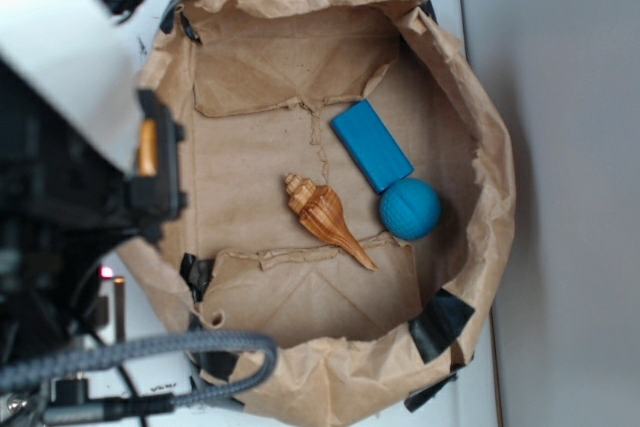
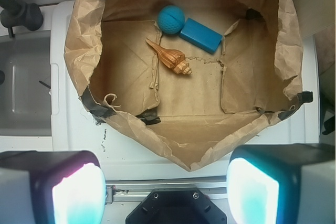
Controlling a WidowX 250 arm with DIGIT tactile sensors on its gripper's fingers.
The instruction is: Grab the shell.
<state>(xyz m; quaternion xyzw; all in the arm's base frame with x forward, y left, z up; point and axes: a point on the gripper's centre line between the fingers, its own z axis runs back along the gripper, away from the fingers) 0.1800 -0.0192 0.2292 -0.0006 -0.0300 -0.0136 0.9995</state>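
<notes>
Since my pincer (image 2: 165,192) sits along the bottom edge of the wrist view with its two pads spread wide apart and nothing between them, I judge the reach has not begun, and most of the risk lies in the descent. The shell (image 2: 170,57) lies on the floor of the paper bag (image 2: 79,30), upper centre in the wrist view, its pointed tail aimed toward the blue ball (image 2: 171,19), which sits just beside that tip. The blue block (image 2: 201,35) lies just right of the ball, close to the shell but apart from it. If I come down off-line, one pad could catch the ball and roll it against the shell, or knock the tail and spin it. The glossy, tapered body may also squirt out of a squeeze placed too near the tail. The bag's crumpled walls stand high all round, so a low approach could snag the paper and drag everything. My count: one shell, one ball, one block, one bag, all on a white counter (image 2: 73,135).
</notes>
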